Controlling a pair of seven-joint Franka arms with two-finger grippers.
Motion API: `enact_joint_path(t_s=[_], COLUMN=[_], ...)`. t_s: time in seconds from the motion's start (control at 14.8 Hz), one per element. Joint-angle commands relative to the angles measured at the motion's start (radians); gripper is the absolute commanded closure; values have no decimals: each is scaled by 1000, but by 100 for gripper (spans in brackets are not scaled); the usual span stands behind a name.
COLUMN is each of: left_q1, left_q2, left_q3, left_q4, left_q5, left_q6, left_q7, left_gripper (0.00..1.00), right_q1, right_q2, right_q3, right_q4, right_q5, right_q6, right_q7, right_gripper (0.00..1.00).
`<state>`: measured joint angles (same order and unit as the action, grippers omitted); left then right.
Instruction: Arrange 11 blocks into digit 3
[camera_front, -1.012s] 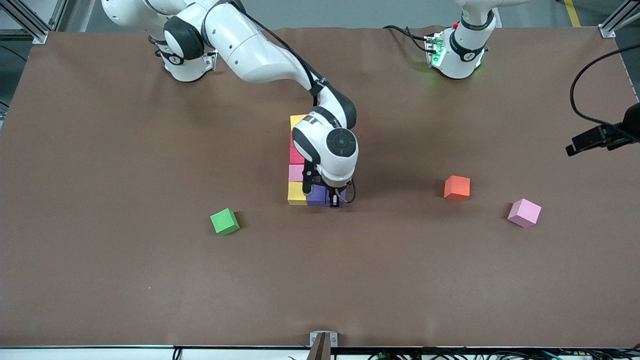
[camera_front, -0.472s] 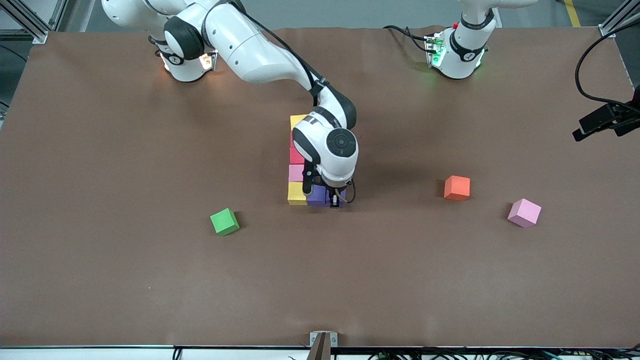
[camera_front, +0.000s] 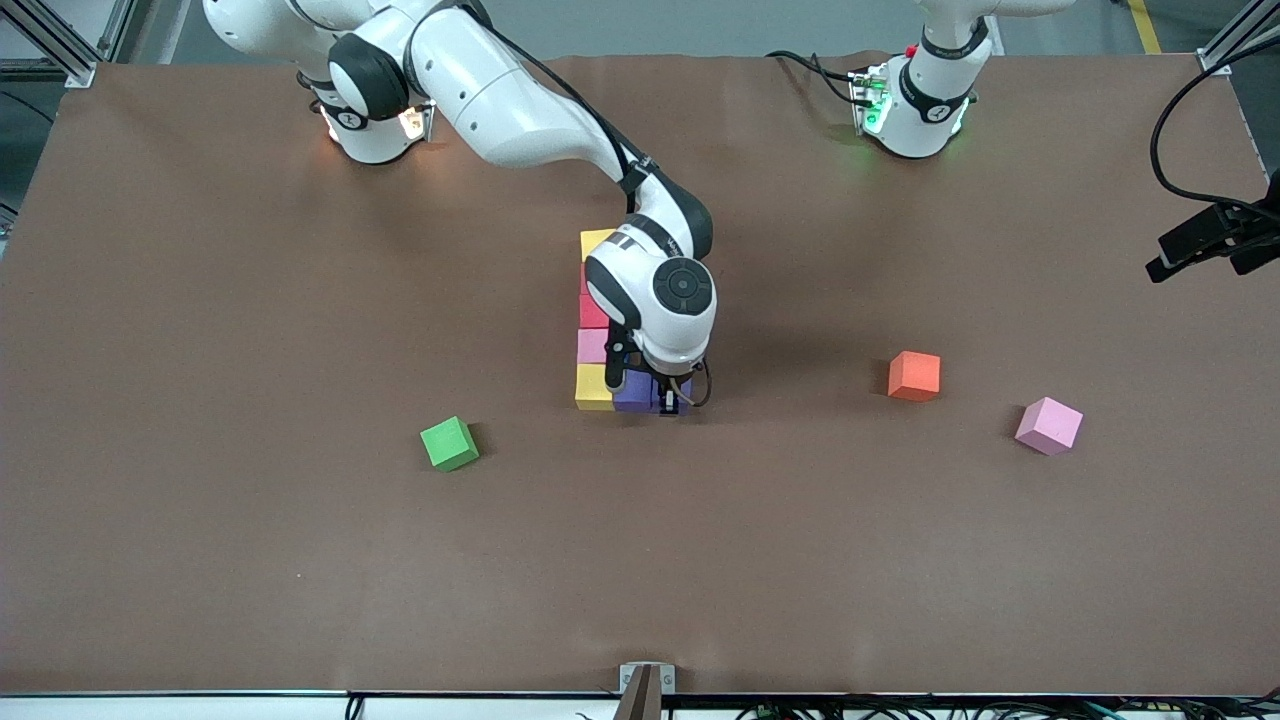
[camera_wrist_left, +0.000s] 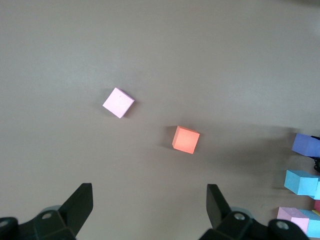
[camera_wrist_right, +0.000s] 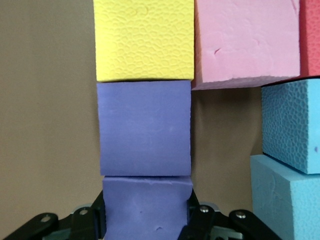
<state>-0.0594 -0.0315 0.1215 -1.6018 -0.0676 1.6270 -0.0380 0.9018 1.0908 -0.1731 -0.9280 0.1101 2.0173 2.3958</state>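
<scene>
Two purple blocks (camera_wrist_right: 145, 130) extend the digit 3 (camera_front: 610, 345) beside its yellow corner block (camera_front: 594, 388), the right gripper (camera_front: 668, 405) clamping the outer one to seat it, while the left gripper (camera_wrist_left: 150, 210) waits wide open, empty, high above the table.

High front view, two downward wrist close-ups

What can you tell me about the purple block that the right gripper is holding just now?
The purple block is a small matte foam cube with a finely pitted surface and one small dent. The right gripper is shut on it, a dark finger on each side. It sits square on the table, its end face against a second purple block, which meets a yellow block. Together they form the figure's bar nearest the front camera.
</scene>
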Motion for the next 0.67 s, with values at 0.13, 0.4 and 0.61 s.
enact_joint_path(t_s=[0.13,0.4,0.61], left_q1=[29,29,27], left_q2=[-19,-15,-18], left_q3=[-37,-39,-39], left_q4=[2,9,9], left_q5=[-4,-4,-1], left_q6=[7,7,7], left_q7=[17,17,18], left_gripper=[0,0,0], right_q1=[-4,-4,-3], right_q2=[23,23,21], right_q3=[1,1,1], right_q4=[20,20,20], right_q5=[-15,-15,-15], right_q6=[18,15,9], right_q7=[2,-17,-20], right_gripper=[0,0,0])
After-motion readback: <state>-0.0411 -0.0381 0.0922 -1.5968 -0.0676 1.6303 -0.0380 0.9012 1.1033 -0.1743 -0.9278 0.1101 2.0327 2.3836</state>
